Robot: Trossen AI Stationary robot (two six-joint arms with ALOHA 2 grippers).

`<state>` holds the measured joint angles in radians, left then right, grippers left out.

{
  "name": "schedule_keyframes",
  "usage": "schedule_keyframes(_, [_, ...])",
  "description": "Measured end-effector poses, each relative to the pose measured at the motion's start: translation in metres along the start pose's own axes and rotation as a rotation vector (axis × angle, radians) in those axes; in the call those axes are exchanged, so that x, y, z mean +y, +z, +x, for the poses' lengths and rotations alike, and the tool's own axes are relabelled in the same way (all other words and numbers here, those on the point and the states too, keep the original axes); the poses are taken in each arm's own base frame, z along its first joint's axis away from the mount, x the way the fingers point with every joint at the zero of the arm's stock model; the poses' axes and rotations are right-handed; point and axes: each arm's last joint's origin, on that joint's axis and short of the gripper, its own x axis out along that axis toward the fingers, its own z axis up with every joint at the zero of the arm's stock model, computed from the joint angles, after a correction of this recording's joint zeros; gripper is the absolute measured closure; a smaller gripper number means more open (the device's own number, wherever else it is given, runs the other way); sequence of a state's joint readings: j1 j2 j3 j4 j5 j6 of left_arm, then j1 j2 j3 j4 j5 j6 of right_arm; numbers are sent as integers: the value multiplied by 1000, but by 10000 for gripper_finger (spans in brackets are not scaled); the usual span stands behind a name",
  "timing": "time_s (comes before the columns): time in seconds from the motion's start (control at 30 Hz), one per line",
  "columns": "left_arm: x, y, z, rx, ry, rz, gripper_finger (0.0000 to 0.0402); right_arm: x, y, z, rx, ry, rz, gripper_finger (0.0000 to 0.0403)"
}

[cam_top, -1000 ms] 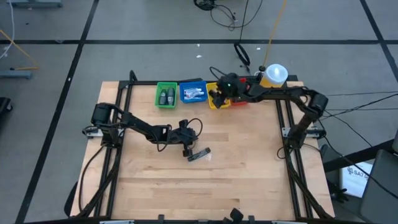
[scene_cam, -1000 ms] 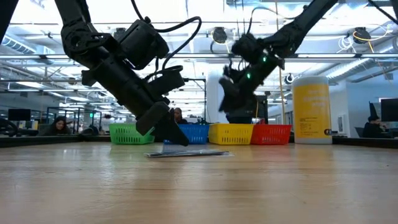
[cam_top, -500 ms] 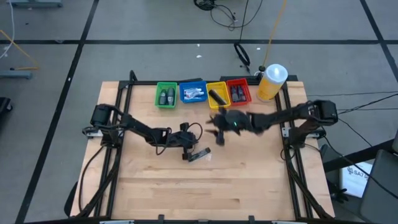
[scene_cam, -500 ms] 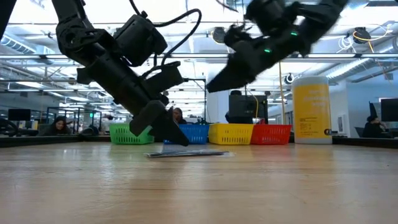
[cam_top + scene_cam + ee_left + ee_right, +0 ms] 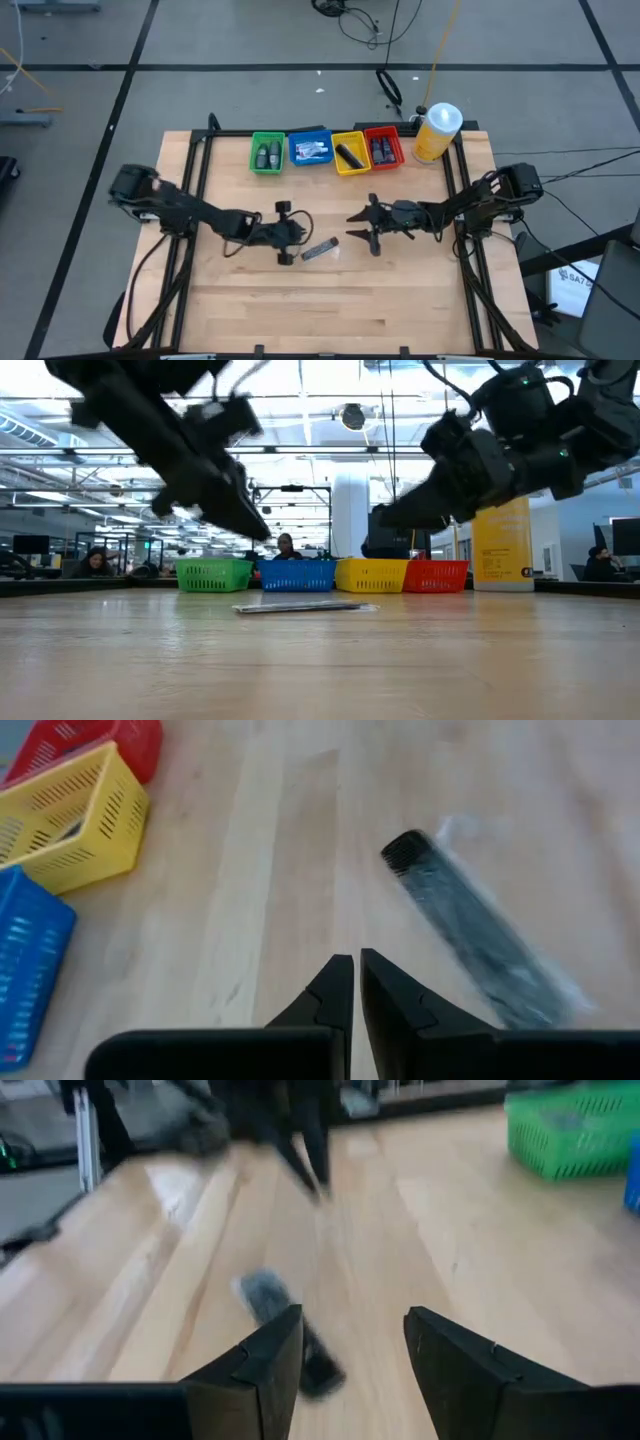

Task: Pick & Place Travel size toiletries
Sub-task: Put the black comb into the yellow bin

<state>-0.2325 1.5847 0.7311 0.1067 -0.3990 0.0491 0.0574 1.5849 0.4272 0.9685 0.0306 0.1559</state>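
Note:
A dark tube [image 5: 320, 249] with a ribbed cap [image 5: 407, 850] lies flat on the wooden table [image 5: 400, 300], between my two grippers. My left gripper [image 5: 298, 236] is shut and empty, just to the tube's left and above the table [image 5: 350, 970]. My right gripper [image 5: 352, 228] is open and empty to the tube's right, pointing at it [image 5: 350, 1340]. The tube shows ahead of its fingers in the right wrist view [image 5: 285, 1330]. Other dark and pale small items lie in the bins at the far edge.
Four small bins stand in a row at the far edge: green [image 5: 267, 153], blue [image 5: 310, 149], yellow [image 5: 350, 153] holding a dark tube, and red [image 5: 384, 148]. A big yellow bottle [image 5: 437, 130] stands to their right. People sit in the room behind.
My right gripper has left the yellow bin, swung toward the table's near edge, and now faces the tube from the right. A dark tube now shows in the yellow bin. My left gripper has risen off the table and drawn back toward the left. The tube on the table has stayed put.

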Motion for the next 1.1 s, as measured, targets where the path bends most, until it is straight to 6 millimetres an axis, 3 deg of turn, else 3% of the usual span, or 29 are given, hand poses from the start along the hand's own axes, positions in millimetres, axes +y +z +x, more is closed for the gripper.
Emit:
schedule_keyframes(0.17, [2,4,-42,30,-52,-4,376,2,-4,-1,24,5,-8,234])
schedule_keyframes(0.3, [7,-3,-67,118,-65,-2,376,4,-12,3,44,14,-56,234])
schedule_keyframes(0.5, [-3,-10,-75,187,-131,-113,376,4,-32,27,101,31,-97,233])
schedule_keyframes(0.7, [-14,-14,-38,191,-89,-195,376,16,-32,54,209,133,-253,205])
schedule_keyframes(0.9, [-7,-11,3,104,-131,-293,376,25,-12,68,393,158,-398,151])
schedule_keyframes(1.1, [1,-14,37,30,-227,-356,376,33,1,77,480,122,-614,130])
